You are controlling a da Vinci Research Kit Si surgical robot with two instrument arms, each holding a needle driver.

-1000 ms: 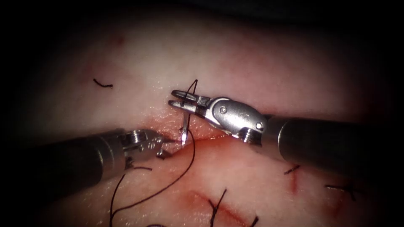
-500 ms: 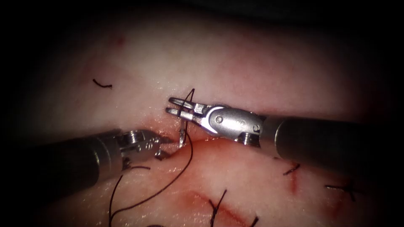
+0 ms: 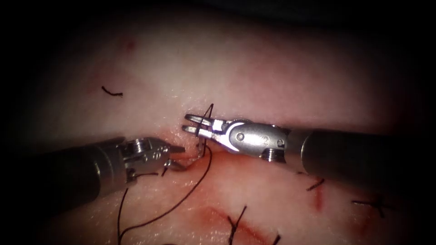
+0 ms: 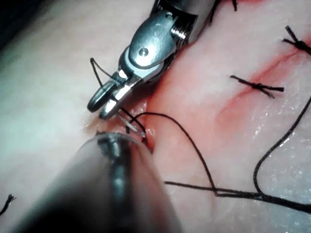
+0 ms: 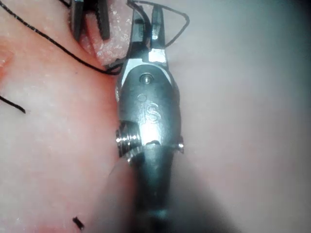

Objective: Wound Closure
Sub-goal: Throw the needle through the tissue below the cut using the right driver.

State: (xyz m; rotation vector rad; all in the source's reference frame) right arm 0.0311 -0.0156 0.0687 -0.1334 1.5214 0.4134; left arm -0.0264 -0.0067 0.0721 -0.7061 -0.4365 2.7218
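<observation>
My right tool (image 3: 192, 123) comes in from the right and is shut on the curved needle (image 3: 200, 141) near its thread end. The needle runs down from the jaws into the tissue (image 3: 254, 72) at the edge of the cut (image 3: 229, 152). My left tool (image 3: 180, 157) lies just left of the needle with its jaws open and holds nothing. Black thread (image 3: 200, 181) rises above the right jaws, passes down by the needle and trails to the lower left. The left wrist view has the right tool (image 4: 103, 103) above the needle (image 4: 129, 124). The right wrist view has the right tool (image 5: 148, 24) beside the open left tool (image 5: 90, 19).
Red fluid (image 3: 254, 159) wets the cut and the tissue below it. Tied stitches with cut thread ends (image 3: 236, 222) sit along a lower red line. Loose thread bits lie at the upper left (image 3: 111, 91) and to the right (image 3: 314, 183).
My right tool has dropped lower with the needle, and less of the needle stands above the tissue. The left tool has drawn slightly left and its jaws stand wider.
</observation>
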